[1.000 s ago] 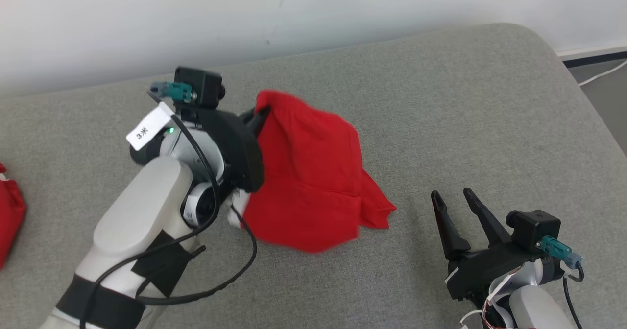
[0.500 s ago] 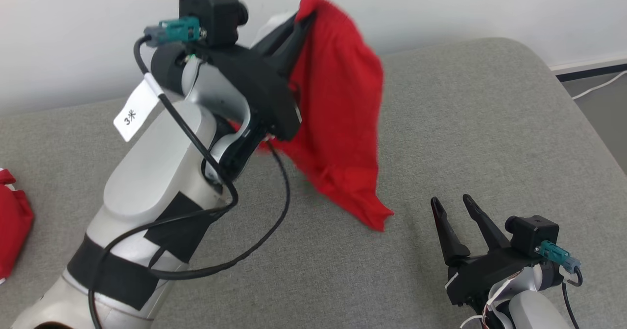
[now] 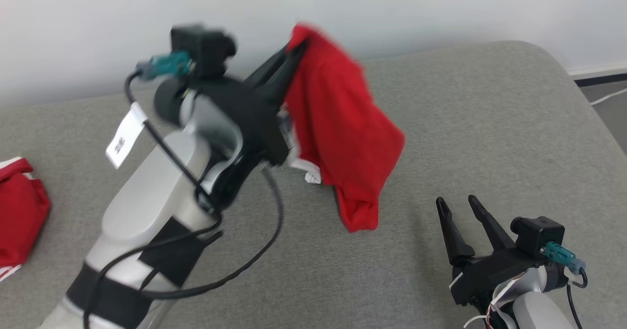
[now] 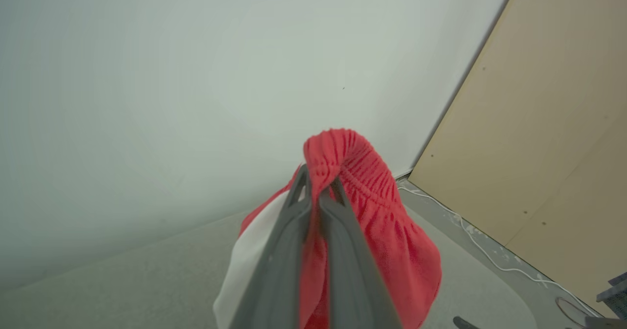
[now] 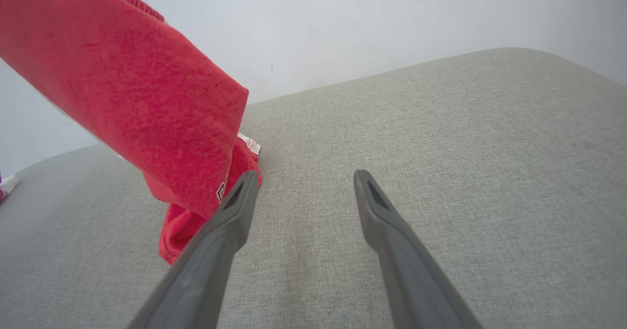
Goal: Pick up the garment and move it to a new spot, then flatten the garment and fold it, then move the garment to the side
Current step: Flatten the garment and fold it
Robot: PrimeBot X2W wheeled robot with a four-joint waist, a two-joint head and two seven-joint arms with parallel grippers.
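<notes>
Head view: garment (image 3: pixel 343 123) in end effector (image 3: pixel 295 51)

Grey cushion (image 3: pixel 490 123) against a white wall (image 3: pixel 392 6) (tan panel (image 4: pixel 563 148) at one side)

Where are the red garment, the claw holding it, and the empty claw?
Garment (image 3: pixel 343 123), head view, hanging cloth's middle.
Left gripper (image 3: pixel 296 52), head view, fingertips pinching the waistband.
Right gripper (image 3: pixel 456 199), head view, between its open fingertips.

Everything is lit evenly and brightly, shadows kept faint; the left pincer (image 3: pixel 295 50) and garment (image 3: pixel 343 133) are smeared by motion blur.
</notes>
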